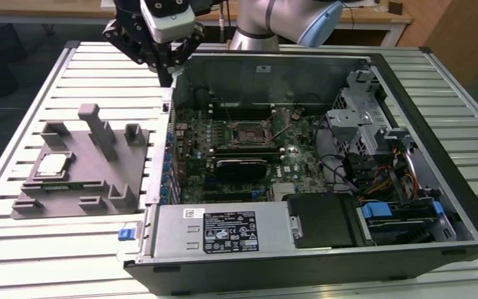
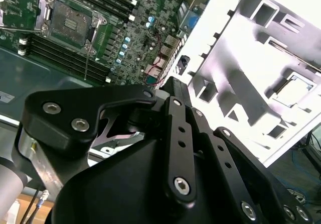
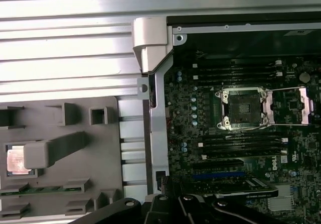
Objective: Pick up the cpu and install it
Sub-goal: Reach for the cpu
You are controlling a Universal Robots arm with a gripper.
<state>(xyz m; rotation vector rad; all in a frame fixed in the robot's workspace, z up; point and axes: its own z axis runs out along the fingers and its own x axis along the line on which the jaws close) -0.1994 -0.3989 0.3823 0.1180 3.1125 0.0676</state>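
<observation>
The cpu (image 1: 52, 165) is a small square chip with a pale metal top. It lies in a recess of the grey fixture (image 1: 81, 187) at the exterior view's left, outside the computer case. In the first wrist view a grey post partly covers the cpu (image 3: 14, 159). It also shows in the second wrist view (image 2: 296, 91). The motherboard socket (image 1: 250, 132) stands with its frame open in both wrist views (image 3: 244, 108) (image 2: 70, 23). My black gripper (image 1: 167, 78) hangs shut and holding nothing above the case's far left wall, away from the cpu.
The open computer case (image 1: 438, 205) lies on a slatted metal table (image 1: 23, 249). Its upright wall (image 1: 172, 156) separates fixture and motherboard. A tall grey post rises from the fixture near the cpu. A drive cage (image 1: 360, 118), cables and a power supply (image 1: 222, 230) fill the case's right and front.
</observation>
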